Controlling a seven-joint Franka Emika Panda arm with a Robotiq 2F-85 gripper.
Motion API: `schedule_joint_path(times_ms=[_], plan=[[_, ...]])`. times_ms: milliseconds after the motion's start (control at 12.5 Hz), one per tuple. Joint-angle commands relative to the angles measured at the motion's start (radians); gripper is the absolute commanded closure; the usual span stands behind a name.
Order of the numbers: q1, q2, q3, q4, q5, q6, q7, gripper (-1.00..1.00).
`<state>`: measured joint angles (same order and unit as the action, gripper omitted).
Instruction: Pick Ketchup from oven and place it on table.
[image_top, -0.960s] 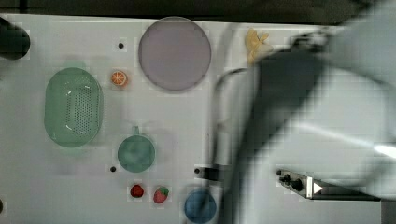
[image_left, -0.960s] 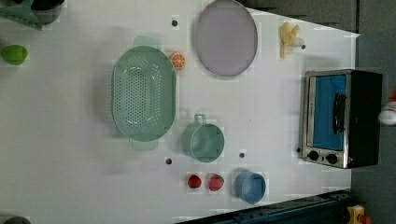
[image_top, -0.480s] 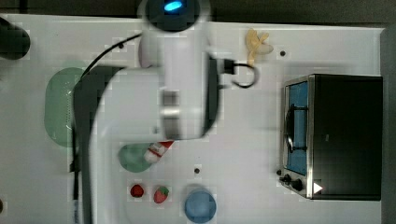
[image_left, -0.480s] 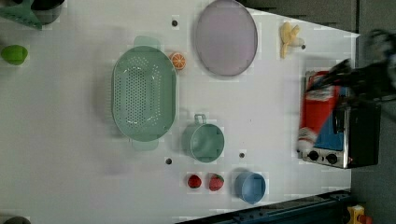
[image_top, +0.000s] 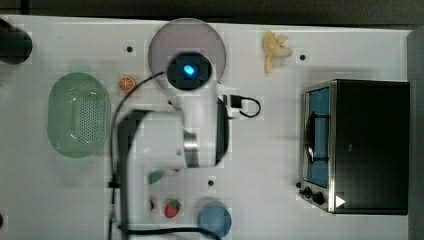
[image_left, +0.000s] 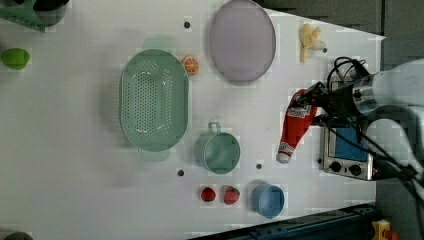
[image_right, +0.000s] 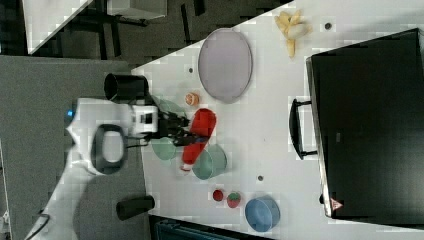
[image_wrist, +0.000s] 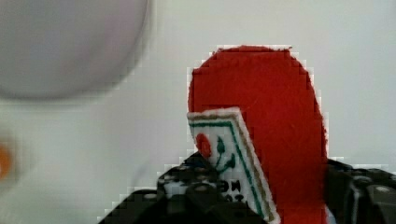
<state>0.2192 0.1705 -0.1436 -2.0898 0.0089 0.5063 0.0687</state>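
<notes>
With my claw (image_left: 314, 107) clamped on the slim red plush ketchup bottle (image_left: 295, 125), held clear of the black toaster oven (image_left: 348, 149) and above the white surface (image_left: 75, 150), I'd lower it slowly onto bare space near that oven before releasing.

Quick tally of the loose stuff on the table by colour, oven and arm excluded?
Red: 3, ketchup, two strawberries
Green: 4, colander, pot, lime-like fruit, basket
Blue: 1, bowl
Grey: 1, plate
Orange: 1, orange half
Yellow: 1, banana
Black: 1, container
Total: 12
</notes>
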Motion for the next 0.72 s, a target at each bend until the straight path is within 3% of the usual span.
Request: schedule_joint_path(times_ms=[80, 240, 480, 720], plan=[[-0.063, 0.027, -0.037, -0.120, -0.008, 0.157, 0.004, -0.27], [-0.063, 0.081, -0.036, -0.158, -0.005, 0.269, 0.013, -0.33], [-0.063, 0.159, -0.036, -0.170, -0.005, 0.341, 0.017, -0.96], [-0.061, 0.154, -0.035, -0.165, -0.005, 0.366, 0.026, -1.00]])
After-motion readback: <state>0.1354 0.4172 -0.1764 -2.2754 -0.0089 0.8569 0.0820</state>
